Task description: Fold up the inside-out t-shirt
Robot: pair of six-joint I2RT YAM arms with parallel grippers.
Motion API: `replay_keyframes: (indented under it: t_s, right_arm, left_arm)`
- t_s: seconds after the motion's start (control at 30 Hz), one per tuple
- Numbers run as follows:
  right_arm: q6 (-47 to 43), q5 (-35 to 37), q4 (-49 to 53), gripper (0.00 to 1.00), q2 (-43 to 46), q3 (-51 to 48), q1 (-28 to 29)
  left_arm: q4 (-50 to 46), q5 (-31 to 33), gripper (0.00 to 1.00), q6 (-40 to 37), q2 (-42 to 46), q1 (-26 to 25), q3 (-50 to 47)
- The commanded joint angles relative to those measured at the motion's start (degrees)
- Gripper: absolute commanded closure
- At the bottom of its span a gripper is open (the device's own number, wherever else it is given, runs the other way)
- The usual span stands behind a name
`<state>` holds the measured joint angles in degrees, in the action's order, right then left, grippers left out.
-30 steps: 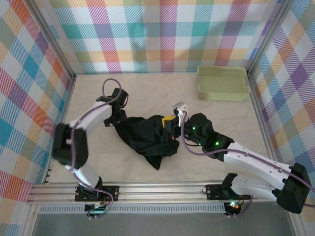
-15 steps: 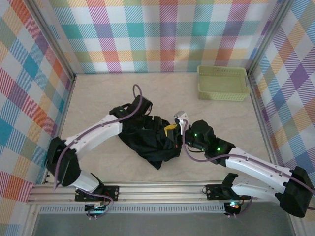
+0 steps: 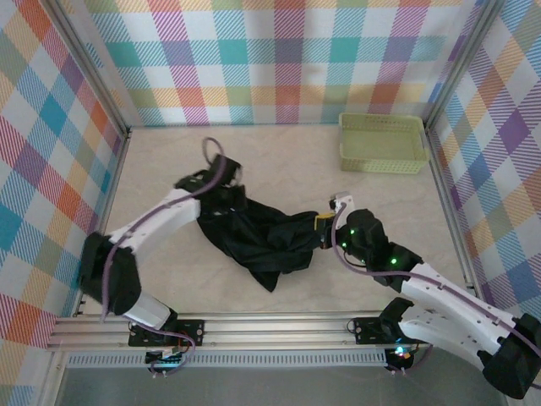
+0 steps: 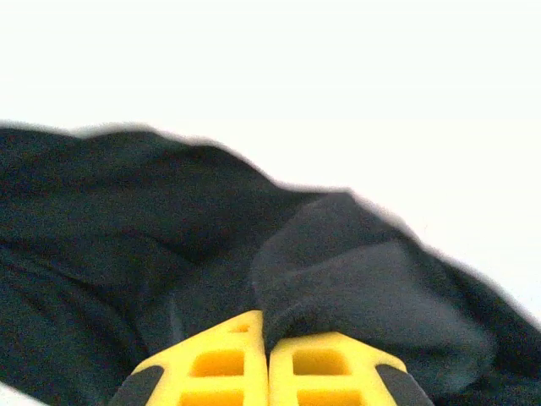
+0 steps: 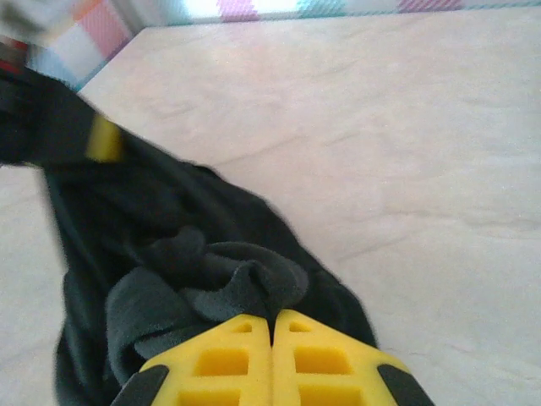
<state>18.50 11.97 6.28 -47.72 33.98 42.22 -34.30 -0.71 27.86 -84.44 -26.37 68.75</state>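
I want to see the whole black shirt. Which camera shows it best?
The top external view: the entire crumpled t-shirt is visible at once. The wrist views are close-ups of folds pinched in the left claw and the right claw.

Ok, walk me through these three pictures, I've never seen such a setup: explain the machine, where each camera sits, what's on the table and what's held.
Two white robot arms, left and right, are bolted at the near edge of a pale table, each ending in a two-finger gripper with yellow fingers. The wide picture comes from a fixed camera above and behind them; the two close-ups come from cameras on the wrists, looking past their own fingers. On the table lie a crumpled black soft-fabric t-shirt and, at the far right, a pale green plastic basket. The left gripper is shut on the shirt's far-left part, the right gripper on its right edge; each appears to pinch a fold of black fabric.
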Motion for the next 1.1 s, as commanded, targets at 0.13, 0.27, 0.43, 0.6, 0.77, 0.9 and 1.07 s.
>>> replay_keyframes:
  t_s: [0.13,0.27,0.43,0.6,0.77,0.9,1.07]
  right_arm:
    - [-7.2,-0.6,-0.6,1.00,0.8,14.8,-3.1]
    - [-9.2,0.2,-2.2,1.00,3.0,16.0,-3.9]
    - [-3.7,1.2,0.7,1.00,3.6,7.0,-5.6]
    - [12.1,4.6,6.7,1.00,0.4,-3.5,-8.8]
    - [16.4,2.3,6.8,0.96,-5.1,-5.4,-9.6]
    - [11.5,1.2,11.6,0.63,-7.1,0.7,-9.1]
    - [5.6,5.9,18.9,0.38,-8.8,8.6,-2.5]
  left_arm:
    - [0.8,-2.9,1.00,1.5,20.5,10.5,11.2]
    - [-0.2,4.5,1.00,0.4,27.3,10.6,9.9]
    - [-5.6,7.8,1.00,1.6,24.9,12.3,-1.3]
    - [-3.4,8.7,1.00,3.1,18.5,14.6,-12.1]
    - [-1.8,0.8,1.00,1.6,8.3,14.5,-11.2]
    - [-6.2,2.2,0.83,-0.7,6.6,11.6,-7.6]
    - [-16.1,21.4,0.36,-1.4,11.5,0.6,-2.6]
